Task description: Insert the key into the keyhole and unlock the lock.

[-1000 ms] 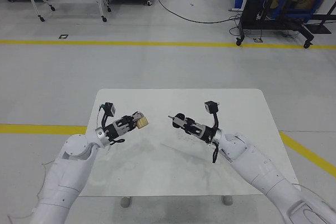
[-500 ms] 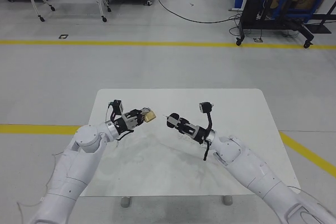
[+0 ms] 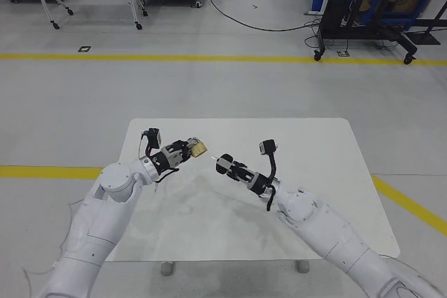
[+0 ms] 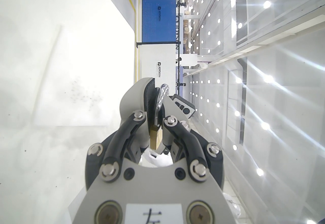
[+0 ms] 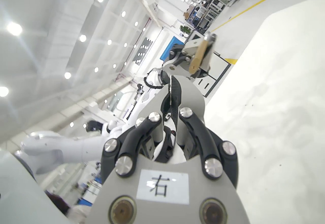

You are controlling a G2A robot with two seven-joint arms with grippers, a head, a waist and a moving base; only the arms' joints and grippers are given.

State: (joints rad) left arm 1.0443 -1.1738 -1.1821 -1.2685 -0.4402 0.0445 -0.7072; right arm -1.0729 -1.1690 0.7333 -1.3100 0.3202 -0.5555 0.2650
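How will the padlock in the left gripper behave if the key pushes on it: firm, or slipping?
The padlock looks brass with a steel shackle: probably rigid, heavy for its size. The left gripper clamps its shackle, likely resisting twist, though smooth metal might slide when pushed.

I work over a white table [image 3: 320,149] with rounded corners, standing on a grey floor [image 3: 223,89]. Two of its feet [image 3: 167,267] show under the near edge. The surface is smooth and pale, and faint grey scuffs [image 3: 208,195] cross its middle. In my left wrist view a cluster of small dark specks [image 4: 83,90] sits on the surface. My right wrist view shows a few scattered dots [image 5: 280,165] of dirt on it too.
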